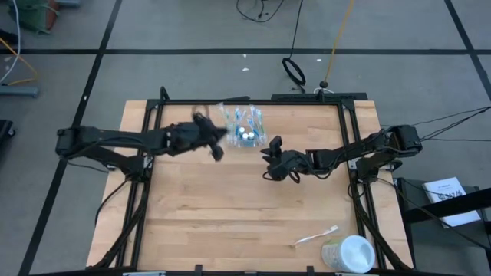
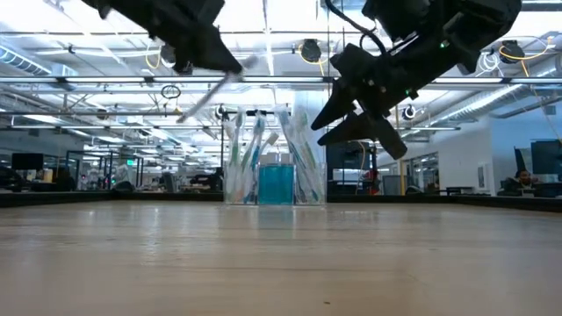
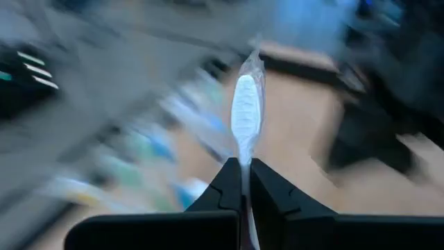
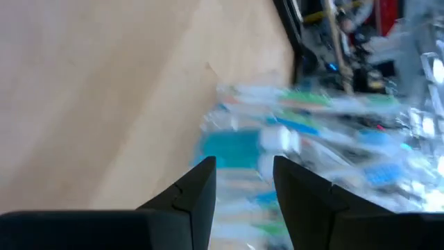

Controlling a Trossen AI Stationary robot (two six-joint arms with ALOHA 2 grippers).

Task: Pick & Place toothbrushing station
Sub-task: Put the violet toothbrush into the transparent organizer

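Note:
A clear plastic cup (image 1: 244,126) stands upright at the table's far middle, holding several pastel toothbrushes and small white-capped bottles of blue liquid. It also shows in the right wrist view (image 4: 305,135). My left gripper (image 1: 210,138) hovers just left of the cup, shut on a wrapped toothbrush (image 3: 246,104). In the low view the gripper (image 2: 206,51) is high above the table. My right gripper (image 1: 270,153) hovers just right of the cup, a little nearer, open and empty, its fingers (image 4: 201,184) pointing toward the cup. Another toothbrush (image 1: 317,236) lies flat near the table's front right. My left gripper pinches the wrapped toothbrush's thin handle (image 3: 243,170) between its two shut fingers. The brush runs on along the fingers, its head (image 3: 247,97) sticking out past the fingertips. It is lifted clear of the table and shows slanted in the low view (image 2: 211,95).
A larger white cup (image 1: 349,253) lies at the table's front right corner, beside the loose toothbrush. Black frame rails (image 1: 349,138) run along the table's left, right and far edges. Bare wood (image 1: 230,215) fills the table's middle and near left.

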